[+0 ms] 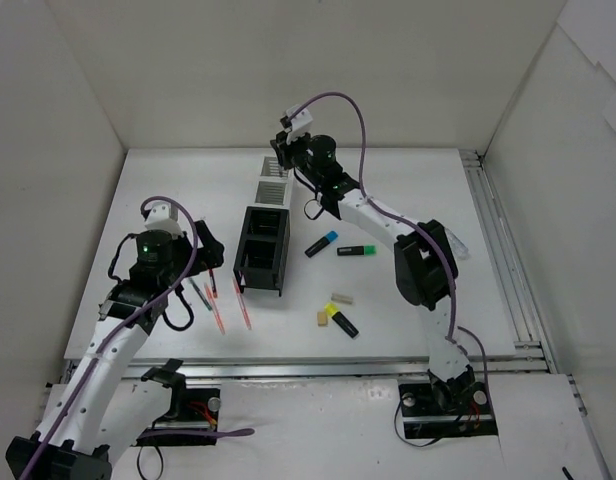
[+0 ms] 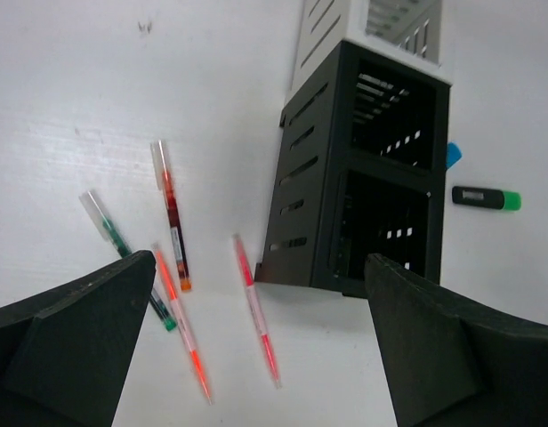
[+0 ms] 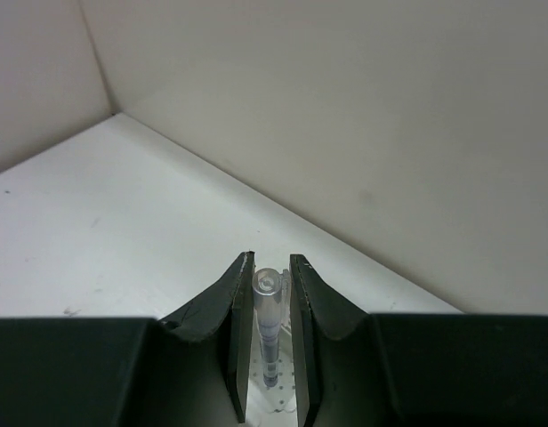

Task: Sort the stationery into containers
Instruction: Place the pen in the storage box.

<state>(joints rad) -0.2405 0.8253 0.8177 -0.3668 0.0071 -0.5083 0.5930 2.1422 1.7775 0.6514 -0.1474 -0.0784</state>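
The containers stand in a row: two white boxes (image 1: pixel 273 185) at the far end and two black open-frame boxes (image 1: pixel 263 250) nearer. My right gripper (image 1: pixel 288 150) hovers over the far white box, shut on a clear-capped pen (image 3: pixel 268 311) that hangs tip-down over the box's perforated floor. My left gripper (image 1: pixel 203 265) is open and empty, high over several pens (image 1: pixel 216 310) left of the black boxes. In the left wrist view a pink-red pen (image 2: pixel 256 311) lies between my fingers (image 2: pixel 78 347), with an orange pen (image 2: pixel 181 325), a dark red pen (image 2: pixel 172 222) and a green-tipped pen (image 2: pixel 123 249) to the left.
Right of the black boxes lie a blue-capped highlighter (image 1: pixel 322 244), a green-capped highlighter (image 1: pixel 356 251), a yellow-capped highlighter (image 1: pixel 341 320) and two beige erasers (image 1: pixel 342 298) (image 1: pixel 323 317). White walls close in the table on three sides. A metal rail (image 1: pixel 498 260) runs along the right edge.
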